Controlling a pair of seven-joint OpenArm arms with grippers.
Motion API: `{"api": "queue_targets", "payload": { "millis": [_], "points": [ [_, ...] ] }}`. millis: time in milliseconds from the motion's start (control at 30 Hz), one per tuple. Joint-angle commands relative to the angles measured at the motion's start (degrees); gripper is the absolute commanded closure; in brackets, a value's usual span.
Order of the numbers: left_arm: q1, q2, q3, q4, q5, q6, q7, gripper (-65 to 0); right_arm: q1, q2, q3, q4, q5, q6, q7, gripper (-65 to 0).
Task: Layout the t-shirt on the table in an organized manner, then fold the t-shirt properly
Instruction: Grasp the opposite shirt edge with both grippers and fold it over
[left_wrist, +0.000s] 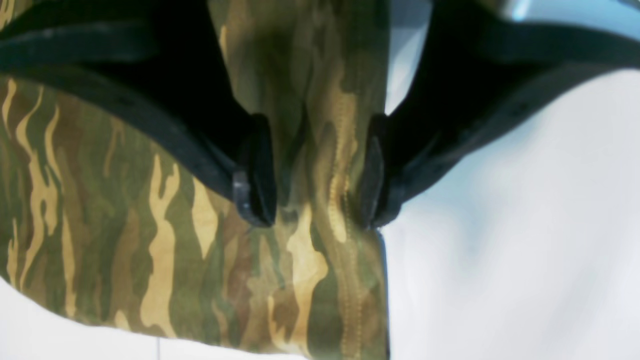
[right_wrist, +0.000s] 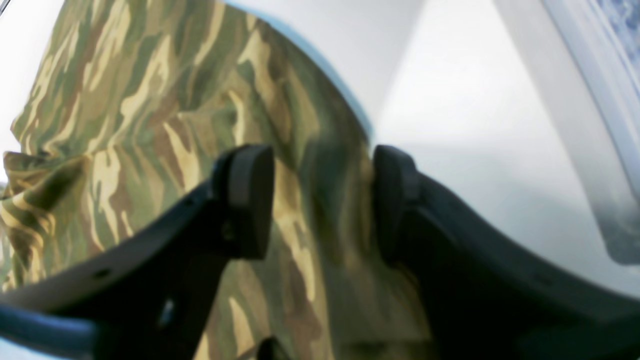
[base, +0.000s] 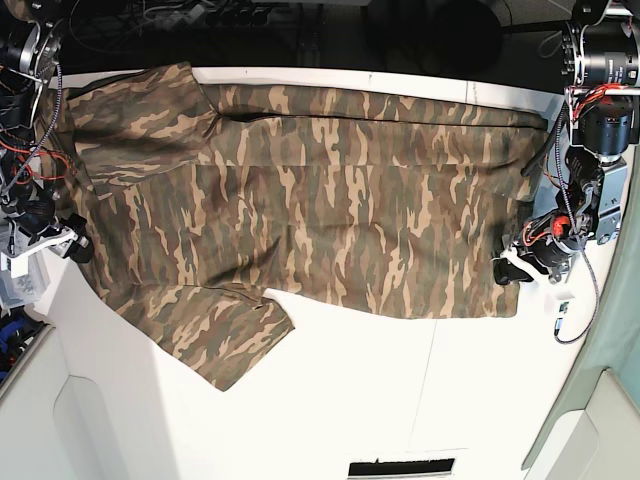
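Observation:
The camouflage t-shirt (base: 320, 200) lies spread across the white table (base: 350, 400), collar end toward the left of the base view, one sleeve (base: 215, 335) pointing to the front. My left gripper (base: 510, 268) stands at the shirt's right front corner. In the left wrist view it (left_wrist: 317, 220) is open, fingers (left_wrist: 255, 175) astride the stitched hem (left_wrist: 345, 280). At the shirt's left edge is my right gripper (base: 78, 248). The right wrist view shows it (right_wrist: 320, 155) open over rumpled cloth (right_wrist: 150, 100), one pad (right_wrist: 247, 195) on the fabric side.
A thin seam (base: 430, 370) runs across the tabletop in front of the shirt. A dark slot (base: 400, 467) sits at the front edge. Cables and arm bases (base: 600, 60) stand at both back corners. The table's side rim (right_wrist: 590, 125) lies close to my right gripper.

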Motion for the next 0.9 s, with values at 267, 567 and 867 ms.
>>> {"api": "queue_targets", "payload": {
  "millis": [267,567,867],
  "points": [
    [-2.03,-3.67,-0.07,6.03,0.46,3.63,1.38,-31.6,1.25,1.22,0.11,1.84,0.81,0.37,-0.33,-31.4],
    [-1.79,-3.19,-0.04,3.39,2.45,7.56,-0.96,-31.6,1.22,1.05,0.09,1.84,0.81,0.39,-0.68,-31.4],
    [-1.7,0.33,-0.04,1.22,1.73,-1.46,0.48,-31.0,1.25,0.44,-3.72,1.81,0.83,0.44,-1.22,-31.4]
  ]
}}
